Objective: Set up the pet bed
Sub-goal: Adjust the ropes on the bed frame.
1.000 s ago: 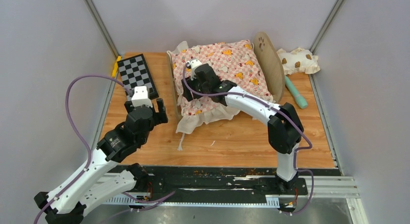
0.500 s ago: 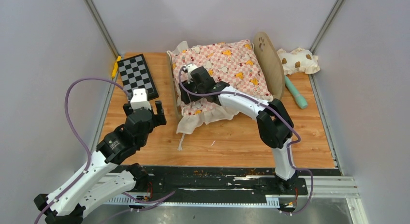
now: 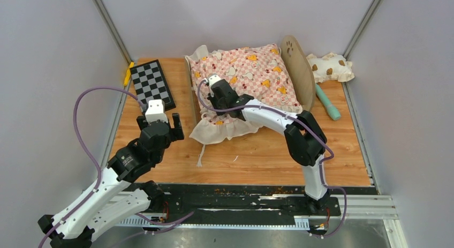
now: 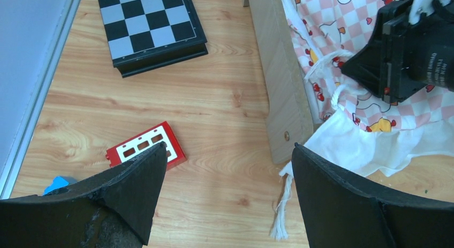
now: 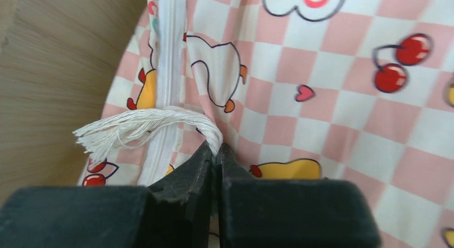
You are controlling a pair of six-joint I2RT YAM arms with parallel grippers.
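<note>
As right gripper (image 5: 216, 151) clamps cushion cord (image 5: 144, 125), pet bed (image 3: 298, 71) beneath.

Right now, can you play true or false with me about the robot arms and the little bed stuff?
1. The right gripper is pinched shut on the white cord of the pink cushion. True.
2. The left gripper is holding the red brick. False: it is open, and the red brick lies on the table.
3. The spotted pillow lies on the pet bed. False: it lies off the bed, beyond the headboard, at the far right.
4. The chessboard lies to the left of the pet bed. True.
</note>
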